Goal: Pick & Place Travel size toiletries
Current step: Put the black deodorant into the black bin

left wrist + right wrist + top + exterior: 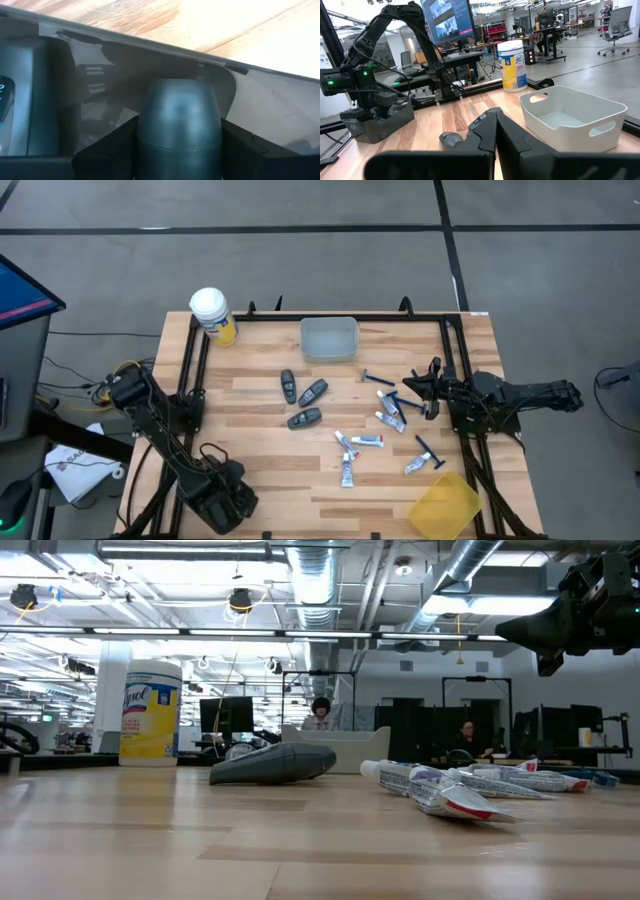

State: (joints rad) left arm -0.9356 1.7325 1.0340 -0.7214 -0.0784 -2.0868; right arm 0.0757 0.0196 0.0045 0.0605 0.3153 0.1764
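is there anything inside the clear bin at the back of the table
Nothing shows inside the clear bin: the high view shows only its pale floor, and the right wrist view an empty inside. The near wall hides a strip of floor there. The toiletries lie outside it on the table.

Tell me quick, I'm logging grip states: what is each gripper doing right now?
Left gripper: parked at the table's near-left corner; state cannot be told.
Right gripper: above the toiletries, seemingly empty; closed.
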